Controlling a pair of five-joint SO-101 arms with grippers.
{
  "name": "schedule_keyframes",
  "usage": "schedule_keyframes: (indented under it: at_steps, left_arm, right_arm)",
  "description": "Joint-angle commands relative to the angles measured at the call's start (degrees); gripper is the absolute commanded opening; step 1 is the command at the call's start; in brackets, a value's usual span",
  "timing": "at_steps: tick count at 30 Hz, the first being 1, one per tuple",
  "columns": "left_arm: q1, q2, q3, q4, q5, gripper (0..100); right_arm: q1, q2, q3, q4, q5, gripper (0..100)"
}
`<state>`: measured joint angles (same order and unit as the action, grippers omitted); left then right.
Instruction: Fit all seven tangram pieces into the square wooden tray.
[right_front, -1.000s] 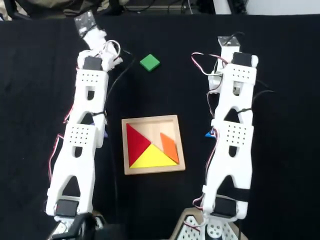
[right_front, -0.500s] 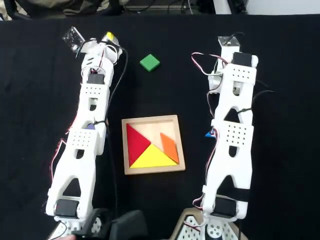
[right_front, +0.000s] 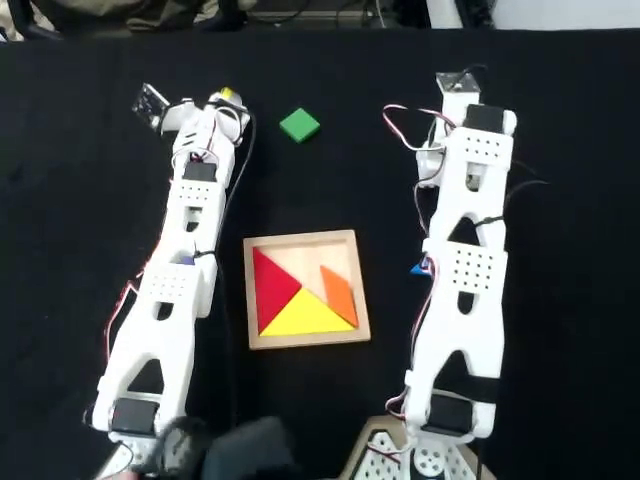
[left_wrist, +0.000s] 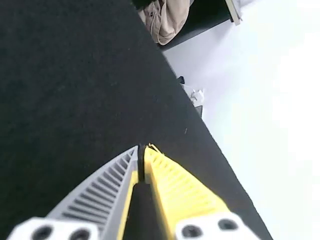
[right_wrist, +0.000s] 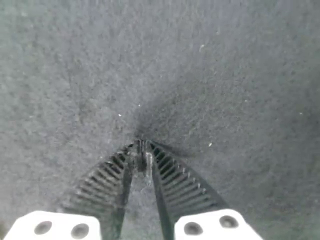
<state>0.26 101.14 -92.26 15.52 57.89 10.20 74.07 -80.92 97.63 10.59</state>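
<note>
Looking down from the high view, I have the square wooden tray (right_front: 300, 238) lying between the two arms. A large red triangle (right_front: 272, 283), a large yellow triangle (right_front: 305, 318) and an orange parallelogram (right_front: 340, 292) are already seated in it, with bare wood left along its far side. The small green square piece (right_front: 299, 125) lies alone on the black cloth table (right_front: 560, 300), well beyond the tray. A blue corner (right_front: 417, 268) peeks out beside the right arm (right_front: 468, 270). The left gripper (left_wrist: 141, 150) is closed on nothing, its grey and yellow fingers meeting at the tips, and it sits near the green square, out toward the table's far edge. The right gripper (right_wrist: 143, 147) is likewise pinched together and empty, close over the cloth. I judge the green square to be light, flat and stiff, so it should take a firm pinch without harm, though it may skid on the cloth if nudged. I would open wide and take it across two opposite flat sides, turning the wrist to suit, since it lies diamond-wise to the tray. Open cloth surrounds it on every side, so approach is easy. My concern is the far table edge, which the left wrist view shows close ahead.
</note>
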Motion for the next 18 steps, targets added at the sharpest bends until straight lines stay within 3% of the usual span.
schedule_keyframes:
  at_steps: [1,8,15,18]
  left_arm:
    - [-1.3,-4.7,-3.2,-1.1,0.7,3]
    - [-9.5,-12.1,-3.2,2.0,0.4,3]
    - [-11.6,-16.7,-3.4,20.1,0.8,3]
    - [-12.5,-21.4,-3.3,32.7,0.4,3]
  right_arm:
    - [-1.8,-0.3,-2.2,-0.9,0.6,1.1]
    - [-6.8,1.3,-2.5,-5.9,0.6,1.1]
    - [-9.3,-4.1,-2.2,-7.1,2.6,1.1]
    - [-11.0,-5.1,-2.2,-8.4,4.3,1.1]
